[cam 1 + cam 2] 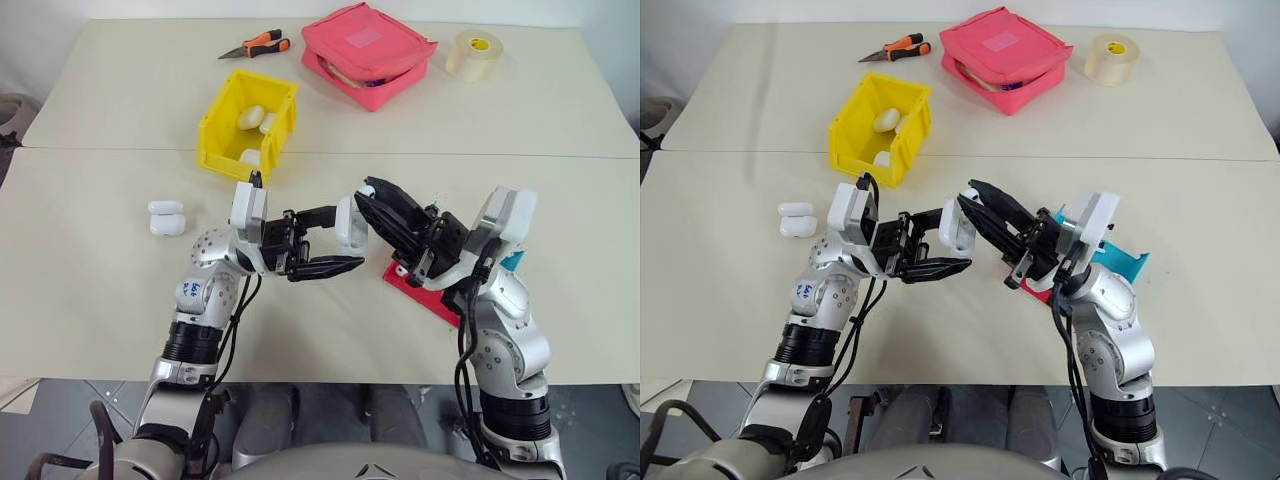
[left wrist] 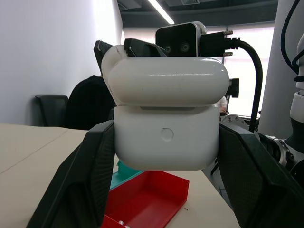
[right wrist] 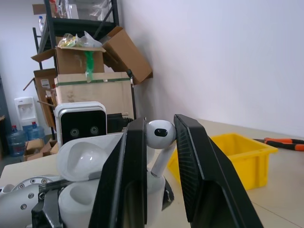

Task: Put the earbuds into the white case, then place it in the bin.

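A storeroom-like lab or workshop: cardboard boxes (image 3: 90, 71) are crowding a metal shelf rack (image 3: 76, 23), water jugs (image 3: 19, 137) are standing beside it, and ceiling strip lights (image 2: 159, 10) are glowing overhead.

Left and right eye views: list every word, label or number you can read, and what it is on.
Left arm's forearm sticker: blue writing, too small to read.
Pink pouch: a pale patch on top, no text legible.
Tape roll: a green and yellow core label, unreadable.
White case, yellow bin, pliers: no visible writing.
Nothing can be quoted with confidence.
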You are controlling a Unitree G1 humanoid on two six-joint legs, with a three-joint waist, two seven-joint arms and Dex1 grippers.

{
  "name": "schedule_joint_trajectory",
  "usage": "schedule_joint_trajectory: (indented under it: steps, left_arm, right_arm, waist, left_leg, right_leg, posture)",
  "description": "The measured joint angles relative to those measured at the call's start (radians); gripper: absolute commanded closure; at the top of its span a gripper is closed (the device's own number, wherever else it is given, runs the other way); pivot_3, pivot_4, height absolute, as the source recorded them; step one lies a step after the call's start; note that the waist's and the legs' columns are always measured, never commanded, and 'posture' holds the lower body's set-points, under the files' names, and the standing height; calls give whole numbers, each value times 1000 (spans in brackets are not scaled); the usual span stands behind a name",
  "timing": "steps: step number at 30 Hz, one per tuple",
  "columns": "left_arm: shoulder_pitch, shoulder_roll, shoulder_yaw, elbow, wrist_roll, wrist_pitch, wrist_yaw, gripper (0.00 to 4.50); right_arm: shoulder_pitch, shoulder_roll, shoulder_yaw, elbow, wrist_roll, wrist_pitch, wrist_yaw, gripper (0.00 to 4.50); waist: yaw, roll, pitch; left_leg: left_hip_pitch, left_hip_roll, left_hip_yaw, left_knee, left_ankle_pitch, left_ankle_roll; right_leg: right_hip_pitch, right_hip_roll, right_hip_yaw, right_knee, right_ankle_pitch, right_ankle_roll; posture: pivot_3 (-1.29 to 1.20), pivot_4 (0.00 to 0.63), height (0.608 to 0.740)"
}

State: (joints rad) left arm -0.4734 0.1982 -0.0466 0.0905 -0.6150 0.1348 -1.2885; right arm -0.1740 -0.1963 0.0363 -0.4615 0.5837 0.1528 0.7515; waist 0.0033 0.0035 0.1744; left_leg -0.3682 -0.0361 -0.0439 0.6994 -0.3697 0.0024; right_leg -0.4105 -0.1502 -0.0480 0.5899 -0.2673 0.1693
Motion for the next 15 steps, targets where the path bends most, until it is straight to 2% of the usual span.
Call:
schedule_joint_trajectory:
  steps: [15]
  left_arm:
    - [8,-3,6,-3,1,5,22,1704]
  right_arm:
    - [6,-44,27,23,8,-3,17,3958]
  waist:
    - [-4,0,0]
  left_leg:
    - [0,0,0,0,0,0]
  right_leg:
    - [0,0,0,0,0,0]
  posture:
    - [0,150,740]
